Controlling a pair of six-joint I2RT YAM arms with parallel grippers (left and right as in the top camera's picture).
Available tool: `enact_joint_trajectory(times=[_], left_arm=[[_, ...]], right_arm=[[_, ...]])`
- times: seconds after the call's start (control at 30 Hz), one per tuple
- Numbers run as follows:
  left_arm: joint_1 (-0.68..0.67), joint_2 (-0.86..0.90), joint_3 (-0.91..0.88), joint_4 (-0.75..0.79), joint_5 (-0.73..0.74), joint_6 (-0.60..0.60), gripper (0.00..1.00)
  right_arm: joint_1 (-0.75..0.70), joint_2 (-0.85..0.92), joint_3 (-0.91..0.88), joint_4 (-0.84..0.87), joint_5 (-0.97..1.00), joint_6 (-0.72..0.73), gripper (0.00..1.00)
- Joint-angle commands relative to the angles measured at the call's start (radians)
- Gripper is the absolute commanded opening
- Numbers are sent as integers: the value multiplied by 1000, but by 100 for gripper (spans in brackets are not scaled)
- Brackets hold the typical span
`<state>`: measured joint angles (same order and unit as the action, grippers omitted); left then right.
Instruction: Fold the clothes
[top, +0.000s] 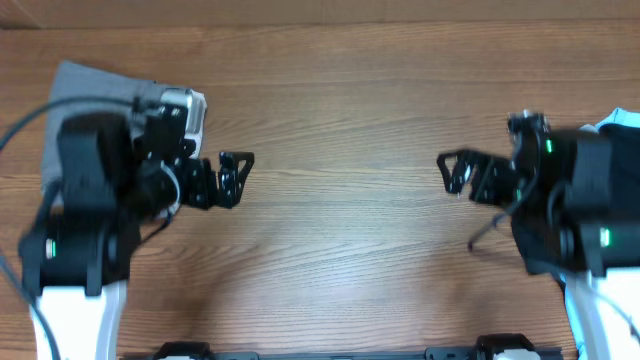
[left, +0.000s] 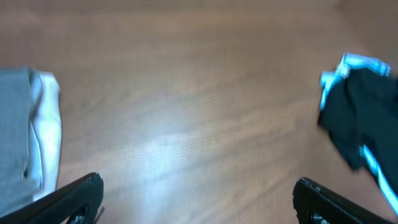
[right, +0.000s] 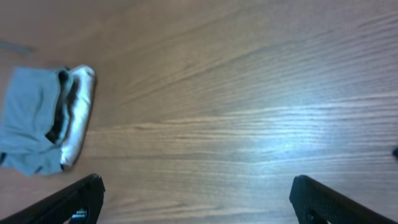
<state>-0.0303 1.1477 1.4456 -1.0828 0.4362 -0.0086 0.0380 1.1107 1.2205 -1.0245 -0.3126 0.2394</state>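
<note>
A folded grey garment (top: 85, 85) with a white piece (top: 196, 112) beside it lies at the back left, partly under my left arm; it also shows as grey cloth (right: 34, 121) and grey cloth (left: 13, 130). A black bundle (left: 360, 118) edged with light-blue cloth (left: 357, 62) lies at the far right; from overhead black cloth and light-blue edges show around my right arm. My left gripper (top: 243, 176) (left: 198, 186) hangs open over bare wood. My right gripper (top: 446, 175) (right: 197, 183) faces it, also open and holding nothing.
The wooden table (top: 340, 100) stretches between both grippers. Its front edge carries the arm mounts (top: 340, 352). A thin dark cable (top: 488, 232) trails from my right arm.
</note>
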Motion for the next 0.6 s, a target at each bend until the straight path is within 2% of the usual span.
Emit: enact_joint_trajectory(times=[0.0,0.07,0.13,0.23,0.47,0.57], left_arm=[[10,96,98,-62,2,84,100],[10,132,108,-78,20,70,100],[10,158,108,-100,38,58,100],[10,183,108,-137,38,53,100],[10,206,108,-150,34,54,100],[10,207,108,-148,31,54,100]], right_arm=[[-7,132,122,-52,48,-61,100],[-21,198,146,-63,105,-21,100],[-59,260,148,-64,192,98,100],[-135,361,148,-70,270,184,100],[-267,556,148,-58,309,188,100],[-307,621,147,-47,312,188,96]])
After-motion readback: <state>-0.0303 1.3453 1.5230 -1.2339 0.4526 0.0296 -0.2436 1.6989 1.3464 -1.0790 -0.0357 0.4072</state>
